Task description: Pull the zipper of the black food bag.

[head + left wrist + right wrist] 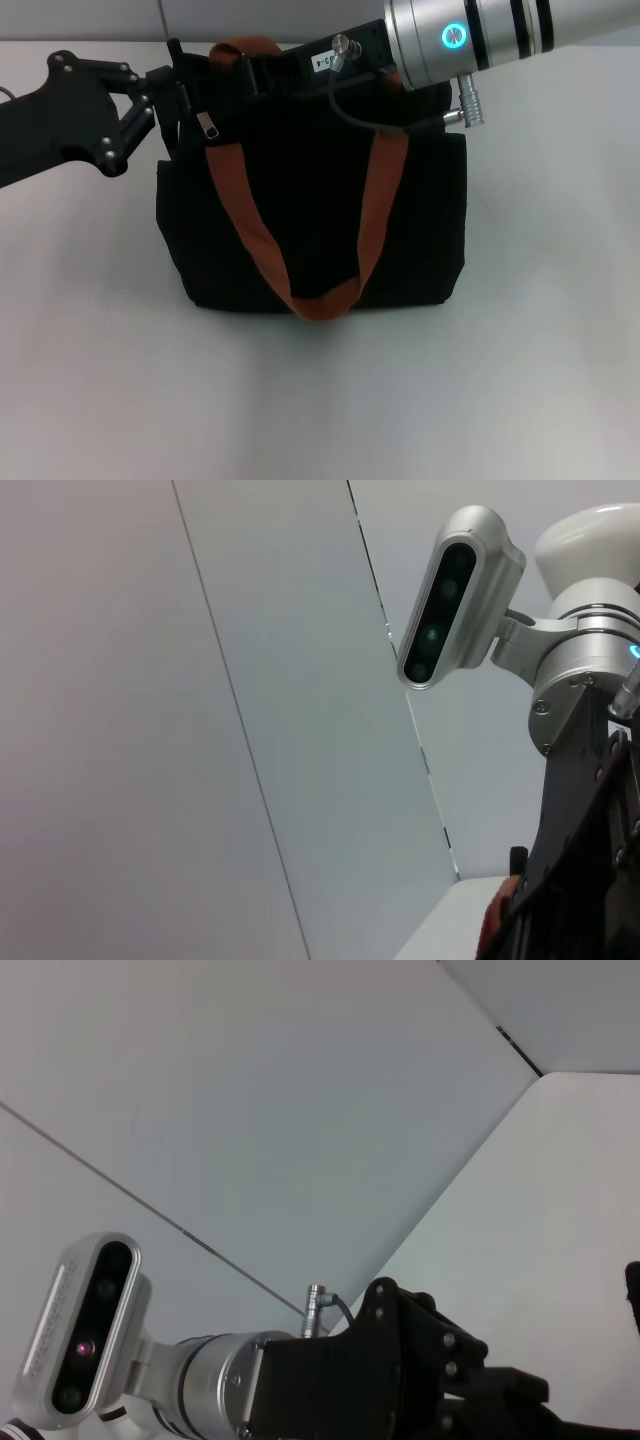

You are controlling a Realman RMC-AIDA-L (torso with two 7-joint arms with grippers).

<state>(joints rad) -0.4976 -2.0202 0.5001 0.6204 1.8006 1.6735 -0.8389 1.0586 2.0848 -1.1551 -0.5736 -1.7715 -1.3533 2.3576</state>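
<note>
Centrally on the white bench stands the black food bag, zipper at its top left corner beside the left end effector, right end effector above; the left fingers are most likely closed on the bag's top edge.

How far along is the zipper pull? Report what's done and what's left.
Done: both arms are at the top of the black food bag, the left gripper at its left end, the right gripper over the top. In hand: most likely the bag's top edge, in the left gripper; the zipper hangs free. Left: grasping the tab and pulling it.

White tabletop; pale grey panelled wall with thin seams.
</note>
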